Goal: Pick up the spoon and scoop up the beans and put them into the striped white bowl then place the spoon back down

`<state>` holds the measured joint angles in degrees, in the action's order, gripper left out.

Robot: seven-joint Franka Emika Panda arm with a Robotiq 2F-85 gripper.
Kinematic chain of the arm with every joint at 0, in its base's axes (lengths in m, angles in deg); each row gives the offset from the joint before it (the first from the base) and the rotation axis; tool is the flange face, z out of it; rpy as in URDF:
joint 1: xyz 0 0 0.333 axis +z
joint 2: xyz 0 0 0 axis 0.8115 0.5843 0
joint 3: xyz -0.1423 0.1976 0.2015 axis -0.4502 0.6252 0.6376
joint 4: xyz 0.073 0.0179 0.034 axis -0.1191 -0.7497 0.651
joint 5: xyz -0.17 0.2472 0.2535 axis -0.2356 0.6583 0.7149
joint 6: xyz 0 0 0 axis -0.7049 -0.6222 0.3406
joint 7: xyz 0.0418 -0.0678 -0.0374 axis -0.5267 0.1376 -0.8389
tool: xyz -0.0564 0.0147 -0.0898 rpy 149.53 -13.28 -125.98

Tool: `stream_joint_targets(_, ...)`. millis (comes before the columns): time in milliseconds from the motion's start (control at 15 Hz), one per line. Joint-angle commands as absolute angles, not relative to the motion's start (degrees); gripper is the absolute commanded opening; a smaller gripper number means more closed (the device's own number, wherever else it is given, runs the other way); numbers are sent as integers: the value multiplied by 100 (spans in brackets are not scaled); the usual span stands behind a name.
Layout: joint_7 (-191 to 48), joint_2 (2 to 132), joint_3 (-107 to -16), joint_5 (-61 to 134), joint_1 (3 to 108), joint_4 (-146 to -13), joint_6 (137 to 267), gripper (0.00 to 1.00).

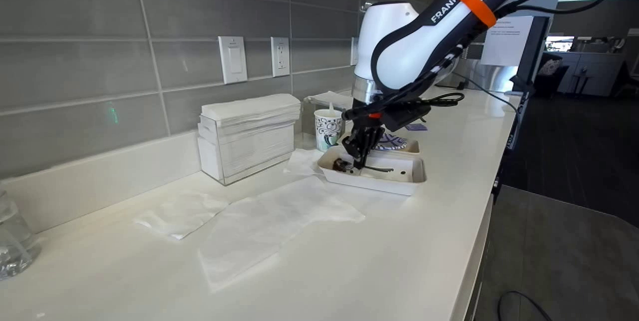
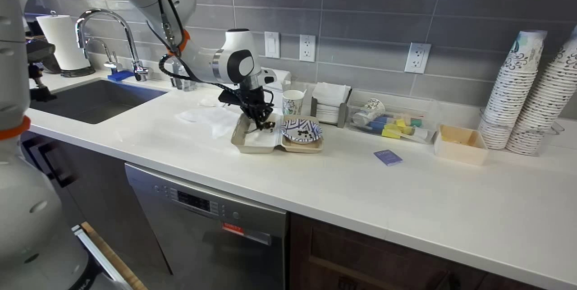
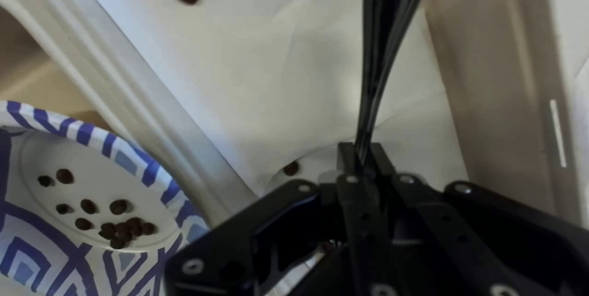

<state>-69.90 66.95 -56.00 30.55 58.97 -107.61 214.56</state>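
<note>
- I judge this scooping, with beans (image 3: 122, 229) already in the striped white bowl (image 3: 126, 160); next calls for a level lift towards it.
- My gripper (image 3: 365, 151) pinches the spoon (image 3: 384, 43) at the left half of the tray (image 2: 254, 149) in an exterior view.
- It looks glossy black, handle flared; the wrist view hides its scoop end.

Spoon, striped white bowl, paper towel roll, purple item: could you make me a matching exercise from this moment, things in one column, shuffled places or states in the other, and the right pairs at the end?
Things
1. spoon
2. striped white bowl
3. paper towel roll
4. purple item

Places or states
A. standing upright near the sink
B. has dark brown beans inside
C. lying flat on the counter
D. clamped in the gripper

Right pairs: 1-D, 2-B, 3-A, 4-C
</note>
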Motion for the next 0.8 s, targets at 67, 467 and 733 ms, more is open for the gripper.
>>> stream_joint_targets(67,-7087,6574,-5619,3133,5889,-10929,21493,2)
stream_joint_targets(467,-7103,6583,-5572,3159,5920,-10890,21641,2)
stream_joint_targets(733,-7032,6396,-5553,3211,5929,-10982,21349,2)
